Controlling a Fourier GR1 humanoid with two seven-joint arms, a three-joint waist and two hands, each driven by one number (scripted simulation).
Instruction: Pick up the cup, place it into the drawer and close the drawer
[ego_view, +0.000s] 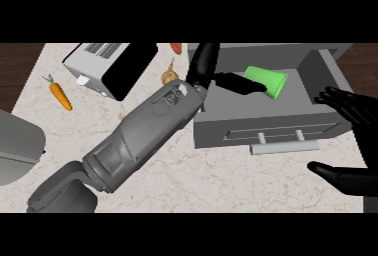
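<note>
**Cup lying in the open drawer**

I count one green cup (267, 81), upper centre-right, lying beside my left hand (235, 82) inside the one open drawer (266, 131). My right hand (353, 112), fingers relaxed, is cut off at right. One carrot (60, 95) lies upper left.

The open drawer (317, 75) is crowded by the green cup (267, 81) and left robot hand (235, 82).
</note>
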